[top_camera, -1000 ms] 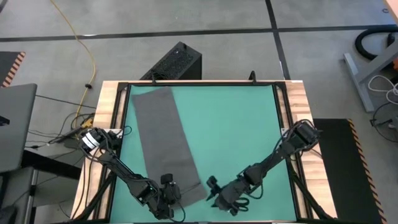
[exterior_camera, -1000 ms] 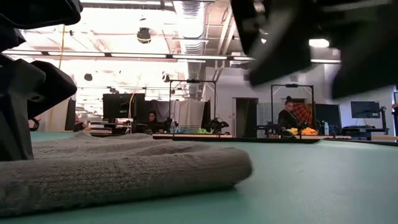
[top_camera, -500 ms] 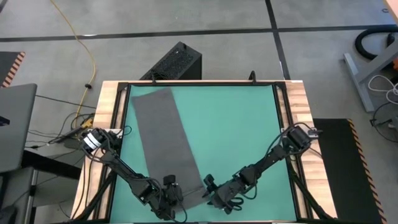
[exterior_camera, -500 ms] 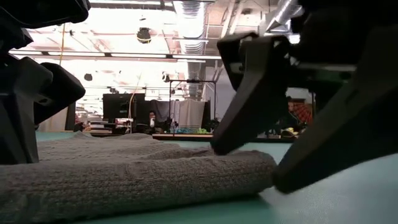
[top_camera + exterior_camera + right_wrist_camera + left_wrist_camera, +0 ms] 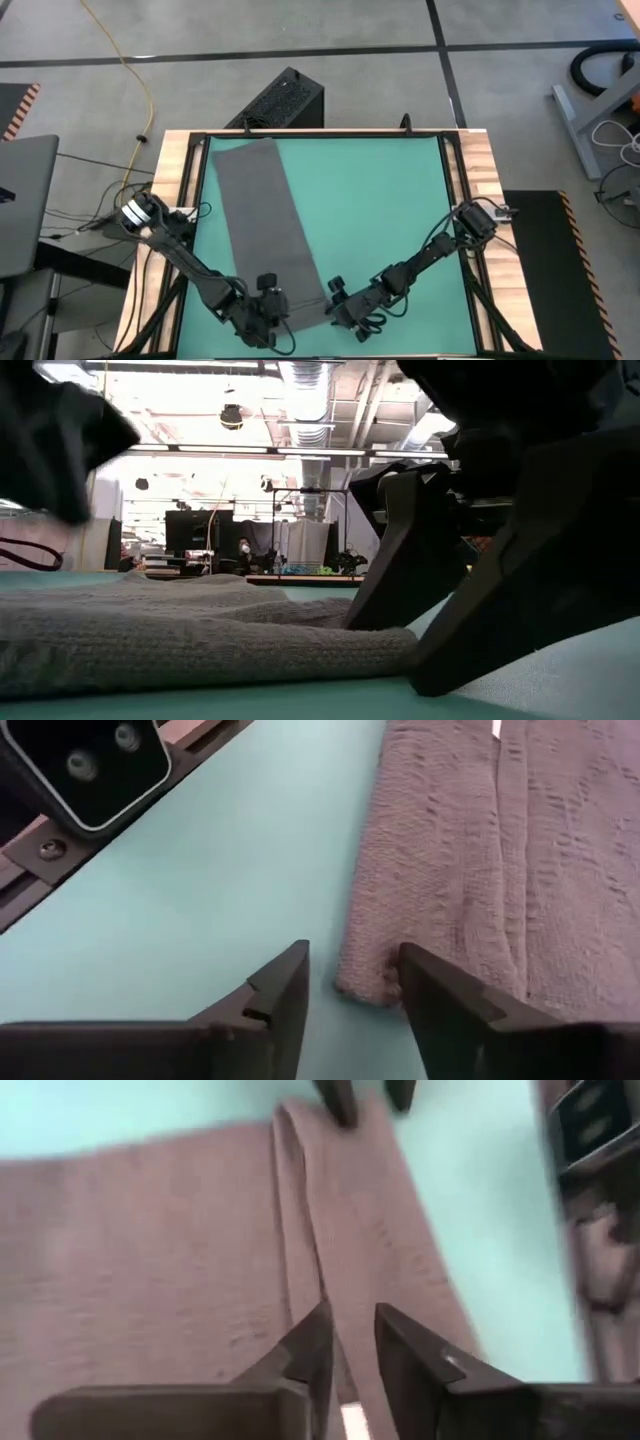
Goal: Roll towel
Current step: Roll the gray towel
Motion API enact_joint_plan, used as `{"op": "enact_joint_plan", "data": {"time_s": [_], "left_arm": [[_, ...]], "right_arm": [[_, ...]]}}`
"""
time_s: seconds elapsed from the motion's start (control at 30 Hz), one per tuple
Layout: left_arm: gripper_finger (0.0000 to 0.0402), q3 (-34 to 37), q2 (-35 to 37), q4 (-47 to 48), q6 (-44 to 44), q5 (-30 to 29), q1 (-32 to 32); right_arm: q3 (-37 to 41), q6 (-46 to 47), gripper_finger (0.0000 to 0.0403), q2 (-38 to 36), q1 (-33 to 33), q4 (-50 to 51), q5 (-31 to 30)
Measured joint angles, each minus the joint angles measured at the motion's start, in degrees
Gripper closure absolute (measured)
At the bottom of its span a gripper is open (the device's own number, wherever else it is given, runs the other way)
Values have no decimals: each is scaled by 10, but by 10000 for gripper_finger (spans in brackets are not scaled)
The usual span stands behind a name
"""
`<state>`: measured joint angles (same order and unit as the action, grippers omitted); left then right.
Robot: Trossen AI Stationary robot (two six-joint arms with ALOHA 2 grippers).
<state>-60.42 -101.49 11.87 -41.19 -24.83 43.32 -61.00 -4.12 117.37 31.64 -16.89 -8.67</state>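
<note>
Green mat (image 5: 380,200), untagged-side towel (image 5: 265,225) (folded)

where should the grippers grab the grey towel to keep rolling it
Grip the towel at its folded near end, one gripper at each corner: left gripper and right gripper already flank it. That end lies as a thick doubled lip, and the rest lies flat on the green mat, so roll away.

The high view looks straight down from well above, taking in the whole green mat (image 5: 370,210) and both arms. The low view sits at mat level at the near edge, facing the far room, very close to the towel (image 5: 190,640). Each wrist view looks past its own fingers, close to the towel's folded near end (image 5: 340,1210) (image 5: 440,870), which all four views share.
</note>
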Motion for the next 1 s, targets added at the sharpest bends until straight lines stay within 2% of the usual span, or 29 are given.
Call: {"op": "enact_joint_plan", "data": {"time_s": [0.13, 0.33, 0.43, 0.63, 0.83, 1.0], "left_arm": [[305, -1, 32, -3, 15, -28, 10], [288, -1, 30, -14, -4, -16, 42], [277, -2, 10, -13, -34, 4, 70], [242, -2, -11, -26, -55, 0, 110], [210, -2, -33, -9, -65, -8, 119], [189, -2, -74, -5, -71, 27, 123]], "right_arm": [[0, -1, 267, 0, -4, 1, 0], [0, 12, 304, 0, -4, 1, -2], [0, 12, 310, 0, -4, 1, -3], [1, 11, 311, 0, -9, 0, -3], [1, 14, 311, 0, -10, -3, -3], [1, 36, 311, 0, -10, -1, -3]]}}
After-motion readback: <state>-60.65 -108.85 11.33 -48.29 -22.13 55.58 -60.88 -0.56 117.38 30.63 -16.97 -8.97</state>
